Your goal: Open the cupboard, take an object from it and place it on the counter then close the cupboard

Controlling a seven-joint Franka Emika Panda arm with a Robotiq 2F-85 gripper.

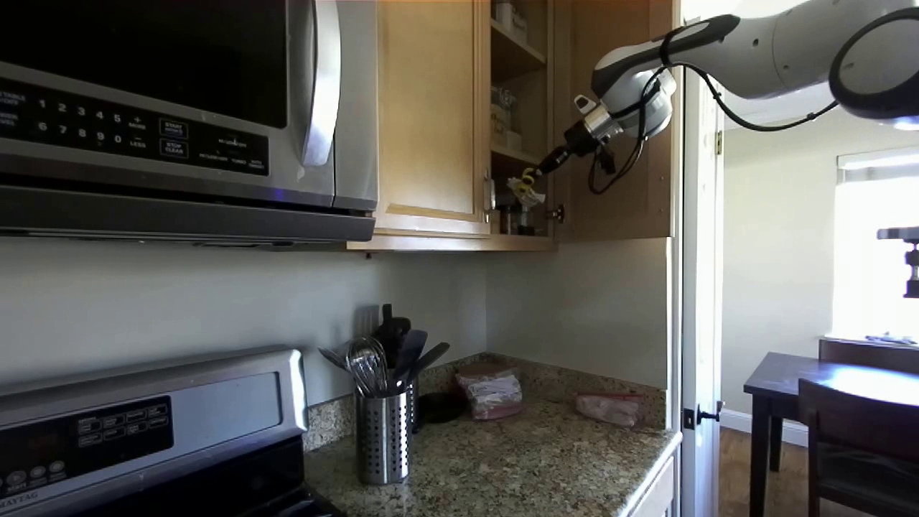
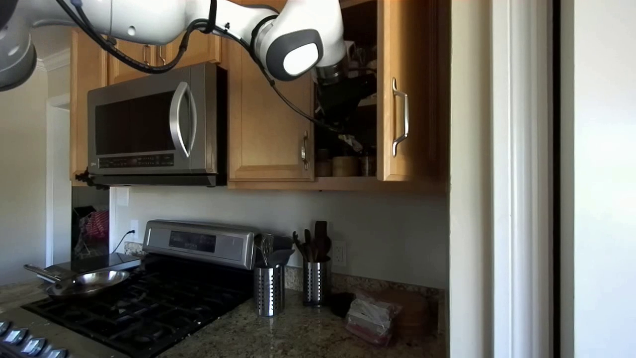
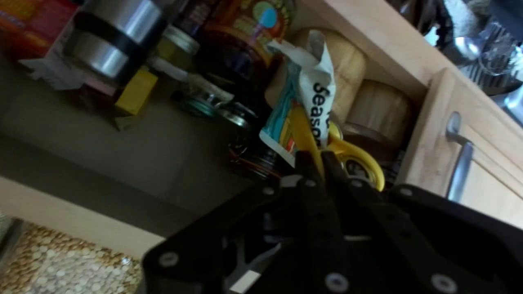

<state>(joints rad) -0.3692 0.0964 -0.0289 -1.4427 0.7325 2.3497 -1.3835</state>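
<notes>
Our gripper (image 3: 316, 160) is pinching a loopy little yellow thing (image 3: 304, 132), so yeah, we're holding it at the open cupboard (image 1: 431, 115), well above the bench (image 1: 546, 459), with a white-and-teal packet (image 3: 318, 92) showing right beside it.

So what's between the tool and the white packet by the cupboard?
A yellow clip, by the look of it. The wrist view shows it gripped in the tool and overlapping the packet.

“Season” on packet (image 3: 318, 87), “MAYTAG” on stove (image 1: 194, 424)
</notes>
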